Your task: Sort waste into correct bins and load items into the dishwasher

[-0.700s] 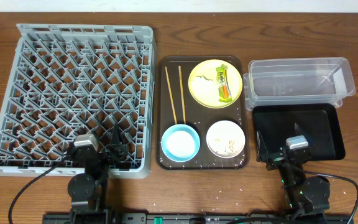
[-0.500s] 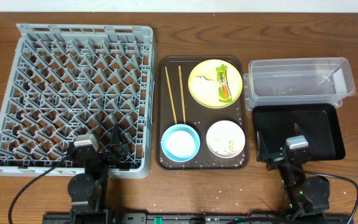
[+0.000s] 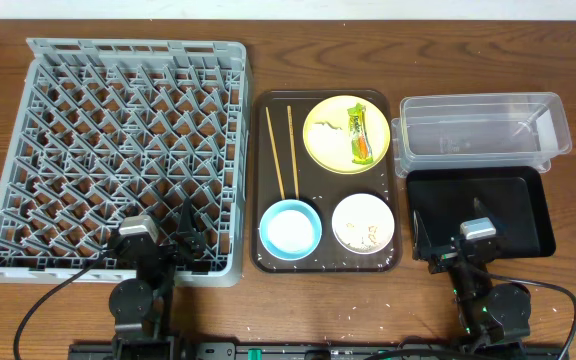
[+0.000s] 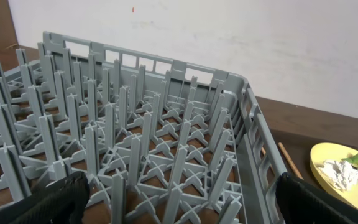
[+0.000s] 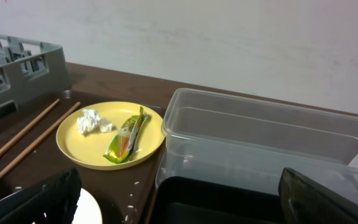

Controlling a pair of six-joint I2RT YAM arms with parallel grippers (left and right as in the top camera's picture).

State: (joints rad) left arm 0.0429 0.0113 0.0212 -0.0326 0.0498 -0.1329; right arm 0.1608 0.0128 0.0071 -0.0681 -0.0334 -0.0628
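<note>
So, your left end effector (image 4: 182,186) is hovering over the near-right corner of the grey dish rack (image 3: 138,46), with its fingers spread wide and gripping nothing. Your right end effector (image 5: 179,180) is hanging over the near-left part of the black tray (image 3: 513,205), also spread wide with nothing in it.

The rack is taking up the whole left side of the counter. The dark-brown serving tray (image 3: 258,180) is sitting mid-counter, just beside the rack, and it's carrying all the dishes. The yellow plate (image 3: 313,145) is lying toward the counter's far edge, with the green-and-orange wrapper (image 3: 360,135) and the crumpled tissue (image 3: 330,127) resting on it side by side. The two chopsticks (image 3: 275,150) are lying to the plate's left, roughly parallel and pointing from the far edge toward the near edge. The light-blue bowl (image 3: 265,228) and the small white bowl (image 3: 340,210) are sitting next to each other toward the near edge, and the white one is holding the crumbs (image 3: 371,235).

The clear tub (image 3: 483,100) is sitting by the far-right corner, and the black tray is lying right up against its near side.
</note>
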